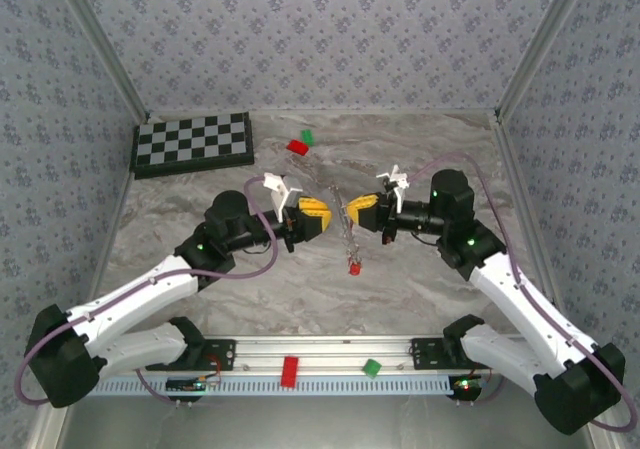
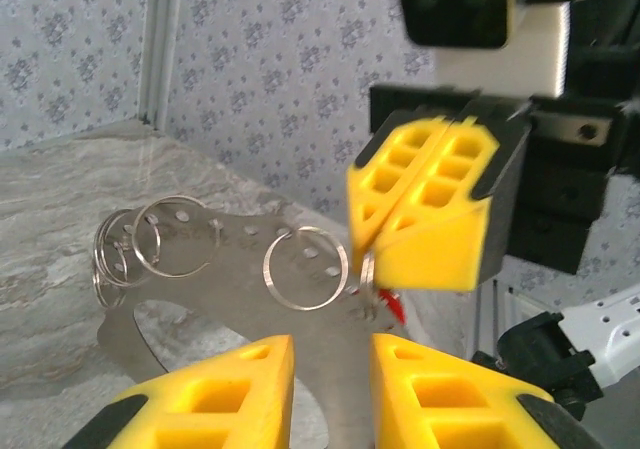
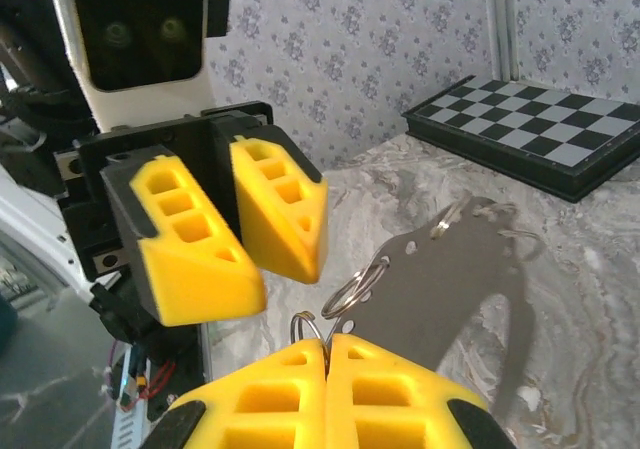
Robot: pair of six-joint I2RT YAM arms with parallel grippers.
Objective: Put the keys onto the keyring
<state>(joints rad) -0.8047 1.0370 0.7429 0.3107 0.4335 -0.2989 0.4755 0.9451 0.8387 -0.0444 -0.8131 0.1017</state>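
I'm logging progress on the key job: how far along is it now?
Done: one red key seems to hang from the keyring, though I cannot tell whether it is threaded. In hand: the right gripper is shut on the keyring and holds it up; the left gripper stands open beside it, holding nothing. Left: confirm that key is on, then add any further keys.

In the left wrist view, the key (image 2: 394, 307) is mostly hidden behind the right gripper (image 2: 375, 247); the keyring (image 2: 230, 269) is partly covered below.
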